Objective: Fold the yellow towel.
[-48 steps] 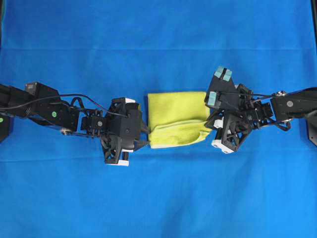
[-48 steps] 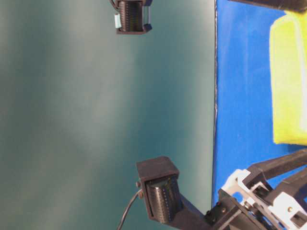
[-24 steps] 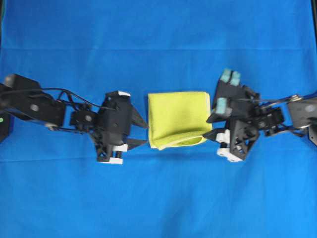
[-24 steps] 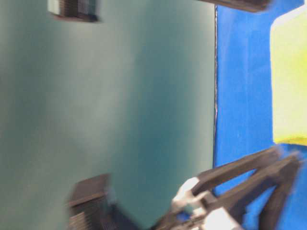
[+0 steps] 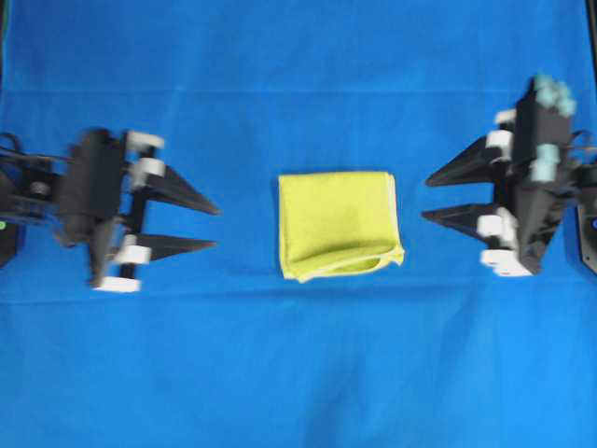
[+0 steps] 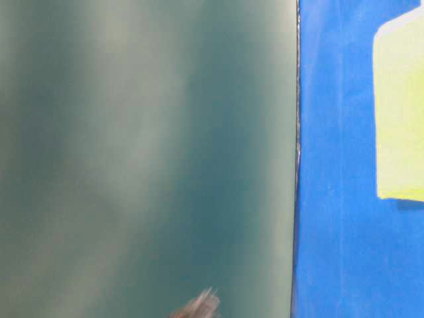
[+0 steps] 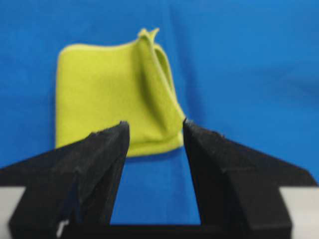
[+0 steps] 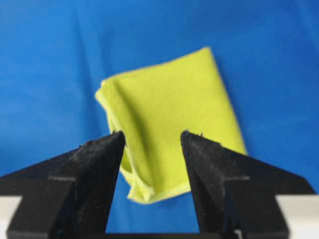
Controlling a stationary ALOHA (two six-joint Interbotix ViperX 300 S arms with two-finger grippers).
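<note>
both arms have drawn back from the cloth since the earlier frames, and you now see each well apart from it. your black left gripper (image 5: 203, 226) stands with jaws spread and empty; your black right gripper (image 5: 435, 197) likewise gapes, holding nothing. between them lies the thin bright-yellow microfibre towel (image 5: 338, 224), folded into a small rectangle, one corner slightly lifted, flat on the blue cloth-covered table (image 5: 298, 373), centred in the overhead view.
</note>
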